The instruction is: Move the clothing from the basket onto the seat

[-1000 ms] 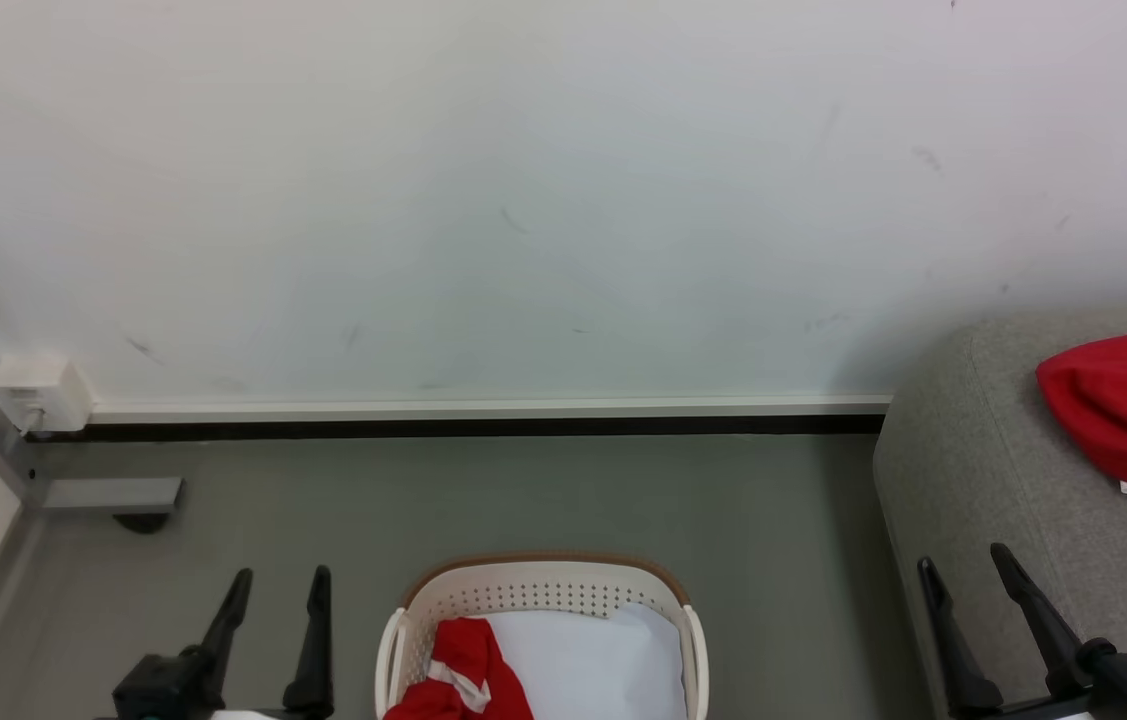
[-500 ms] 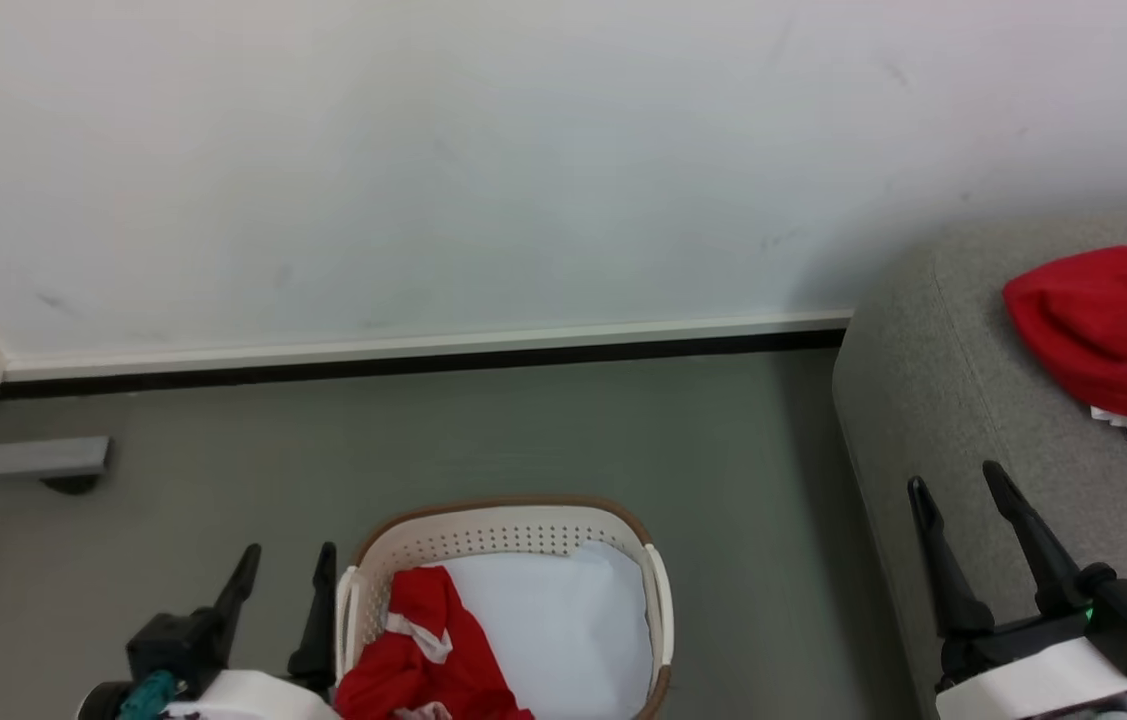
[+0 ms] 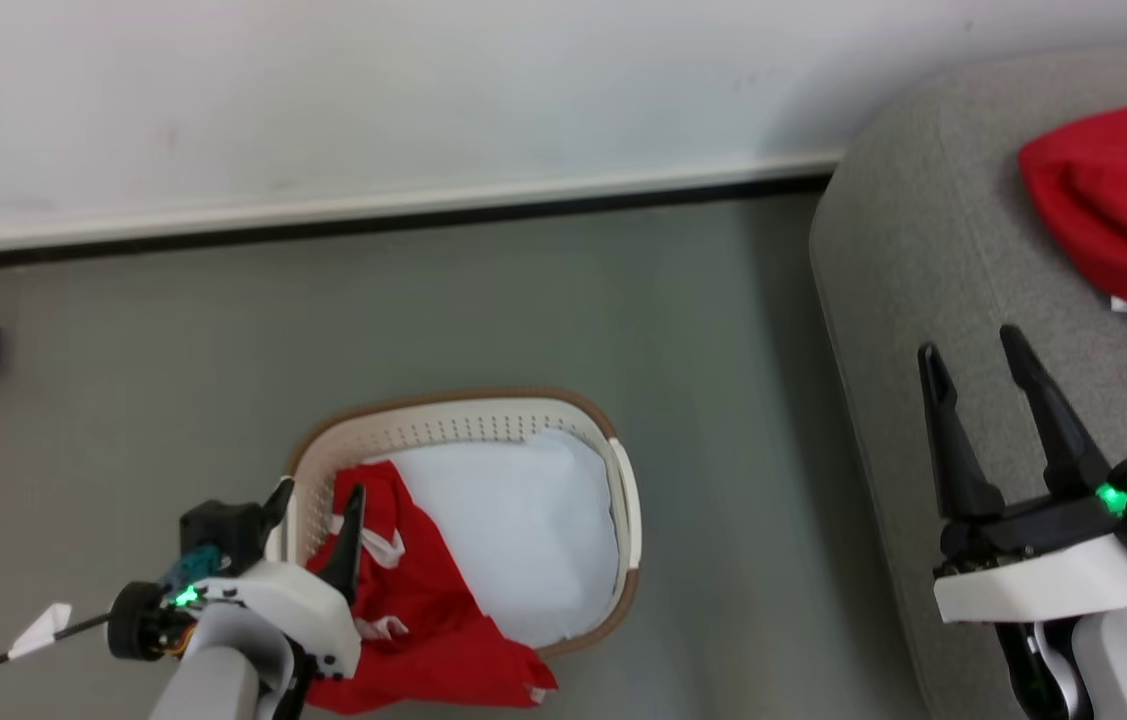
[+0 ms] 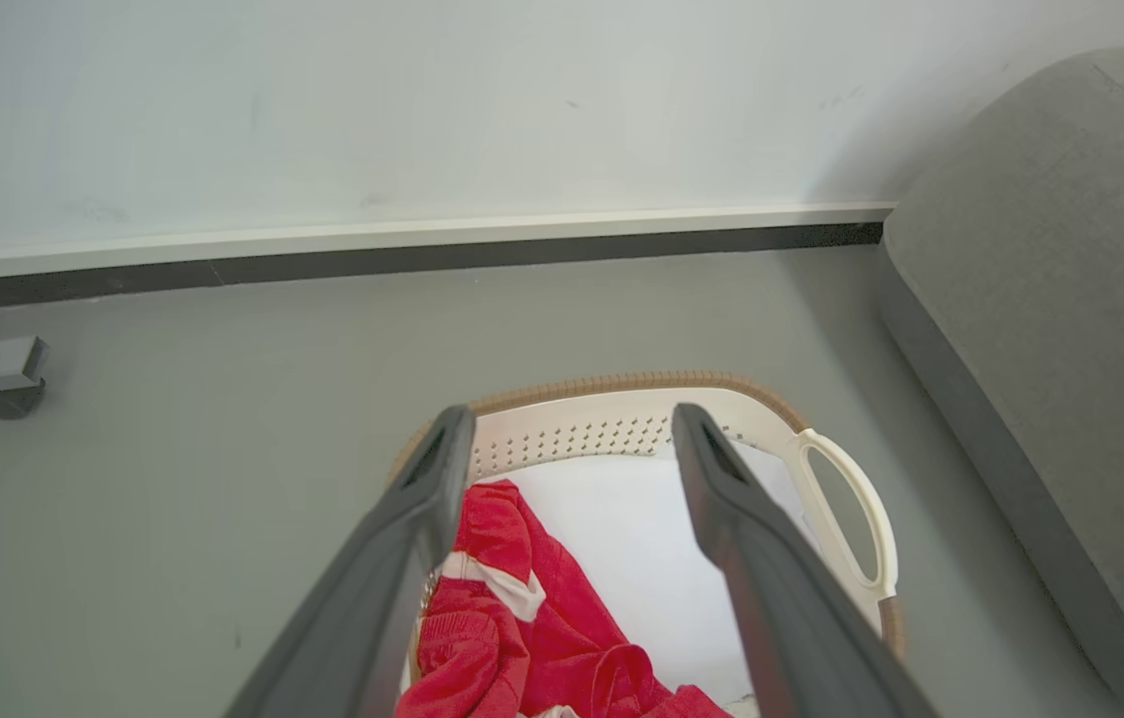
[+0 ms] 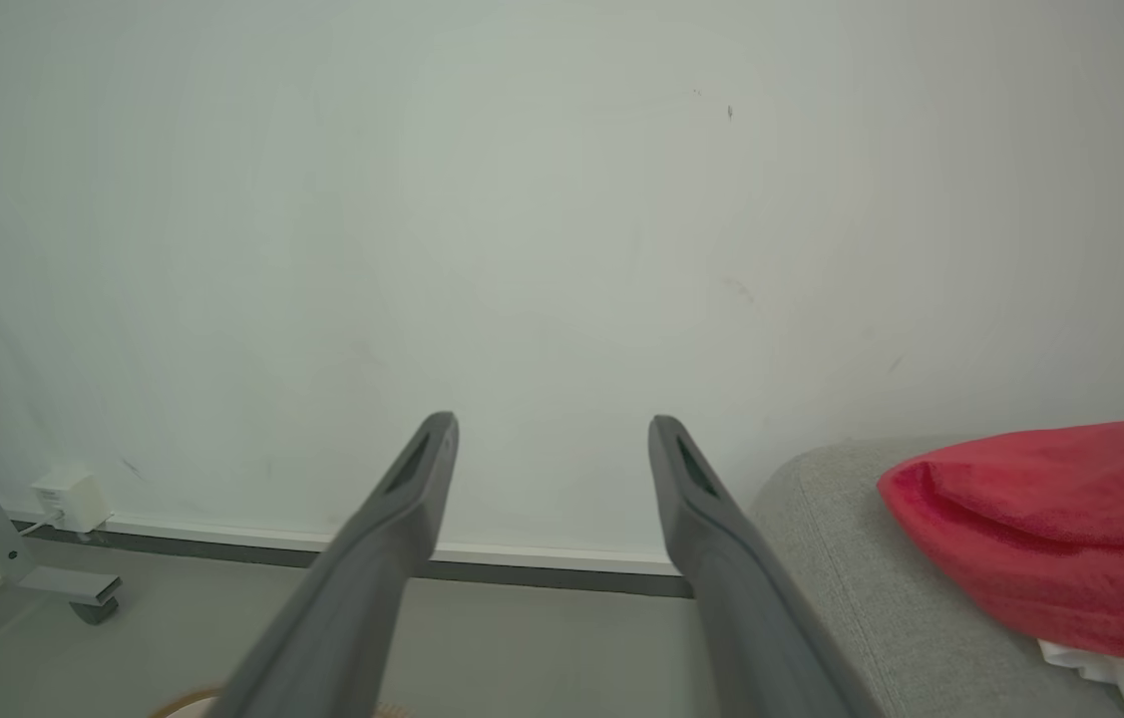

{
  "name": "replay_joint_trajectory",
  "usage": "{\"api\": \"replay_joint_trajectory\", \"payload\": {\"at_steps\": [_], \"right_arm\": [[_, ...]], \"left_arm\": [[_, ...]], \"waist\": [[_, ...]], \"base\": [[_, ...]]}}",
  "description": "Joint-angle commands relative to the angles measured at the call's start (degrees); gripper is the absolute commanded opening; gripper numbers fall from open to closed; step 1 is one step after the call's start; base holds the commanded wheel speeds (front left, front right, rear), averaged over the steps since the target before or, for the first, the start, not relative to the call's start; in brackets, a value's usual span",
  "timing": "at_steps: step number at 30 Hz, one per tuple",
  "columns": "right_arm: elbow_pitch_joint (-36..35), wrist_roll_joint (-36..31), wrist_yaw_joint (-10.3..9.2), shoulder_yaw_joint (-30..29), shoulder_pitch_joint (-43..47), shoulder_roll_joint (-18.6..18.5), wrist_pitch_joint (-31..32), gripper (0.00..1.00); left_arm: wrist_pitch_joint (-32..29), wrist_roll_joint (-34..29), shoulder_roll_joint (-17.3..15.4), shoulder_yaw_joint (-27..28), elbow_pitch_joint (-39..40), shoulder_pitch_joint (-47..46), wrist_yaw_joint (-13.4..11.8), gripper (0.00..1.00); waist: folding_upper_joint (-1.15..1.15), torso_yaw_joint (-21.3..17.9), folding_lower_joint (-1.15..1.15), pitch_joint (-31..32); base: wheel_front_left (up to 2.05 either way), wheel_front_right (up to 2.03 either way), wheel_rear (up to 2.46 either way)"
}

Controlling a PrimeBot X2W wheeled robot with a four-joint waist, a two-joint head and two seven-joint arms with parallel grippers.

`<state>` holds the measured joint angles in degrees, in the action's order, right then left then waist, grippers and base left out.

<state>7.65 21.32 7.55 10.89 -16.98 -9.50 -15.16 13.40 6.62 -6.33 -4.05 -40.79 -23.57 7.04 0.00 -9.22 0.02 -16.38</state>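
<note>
The basket (image 3: 453,402) stood on the grey floor (image 3: 123,300), a little way from the left edge of the seat (image 3: 923,230). One red piece of clothing (image 3: 423,600) lay in the left side of the basket and spilled over its near rim. A flat white sheet (image 3: 513,530) covered the rest of the inside. Another red piece (image 3: 1113,200) lay on top of the seat, away from its left edge, with a bit of white sticking out under it. The left end effector (image 3: 318,492) was wide open and held nothing. It was over the left rim of the basket, with one finger above the red clothing, and whether it touched could not be told. The right end effector (image 3: 970,345) was wide open too, empty, over the seat near its left edge.
</note>
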Motion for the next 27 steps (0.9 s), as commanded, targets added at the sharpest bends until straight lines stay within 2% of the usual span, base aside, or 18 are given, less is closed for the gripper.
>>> {"api": "replay_joint_trajectory", "payload": {"at_steps": [1,18,27], "right_arm": [[-0.7,0.5,-0.13,-0.1,-1.6,0.0,0.0,1.00],[-4.7,1.0,-0.13,0.5,-9.1,2.6,0.0,1.00],[-6.6,1.0,-0.13,-0.1,-10.7,3.6,0.0,1.00]], "left_arm": [[-0.7,-0.5,-0.9,-0.7,-2.4,-2.0,0.2,1.00],[-6.9,0.5,-4.2,-8.9,-25.3,-17.4,0.4,1.00],[-10.0,-0.8,-6.6,-14.1,-30.4,-22.0,0.4,1.00]], "waist": [[0.00,-1.2,-0.02,-3.6],[0.00,-6.1,-0.02,-15.9],[0.00,-8.9,-0.02,-21.7]], "base": [[0.00,0.00,0.00],[0.00,0.00,0.00],[0.00,0.00,0.00]]}}
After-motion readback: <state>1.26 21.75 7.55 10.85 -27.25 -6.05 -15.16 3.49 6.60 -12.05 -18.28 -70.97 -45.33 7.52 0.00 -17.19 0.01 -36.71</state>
